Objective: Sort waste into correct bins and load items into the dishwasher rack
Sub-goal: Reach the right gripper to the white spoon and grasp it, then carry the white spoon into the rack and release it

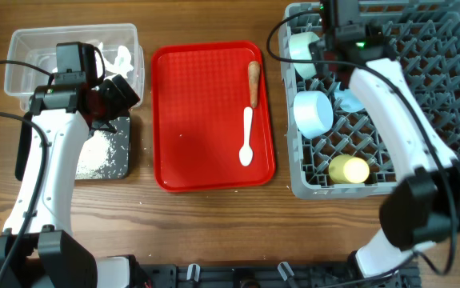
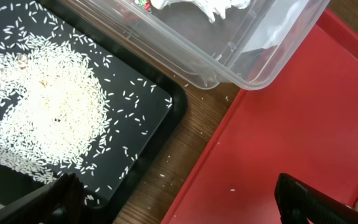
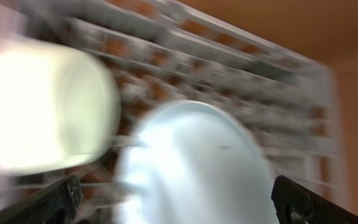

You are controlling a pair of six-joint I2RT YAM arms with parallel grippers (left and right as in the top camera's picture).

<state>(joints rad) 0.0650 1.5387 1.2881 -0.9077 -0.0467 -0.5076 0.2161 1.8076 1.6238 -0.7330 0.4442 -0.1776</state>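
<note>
Both spread wide: left hand (image 2: 175,196) near loose rice (image 2: 48,118) on the flat black tray (image 2: 160,102), right hand (image 3: 179,198) above the pegged grid rack (image 1: 438,80).

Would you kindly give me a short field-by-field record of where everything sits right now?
red tray: white spoon and carrot-like stick lying on it
black tray: rice grains spread inside
clear tub: white scraps
rack: pale green bowl, pale blue bowl, yellow cup
left pincer: open, empty, above the trays' edges
right pincer: open, empty, over the rack
</note>
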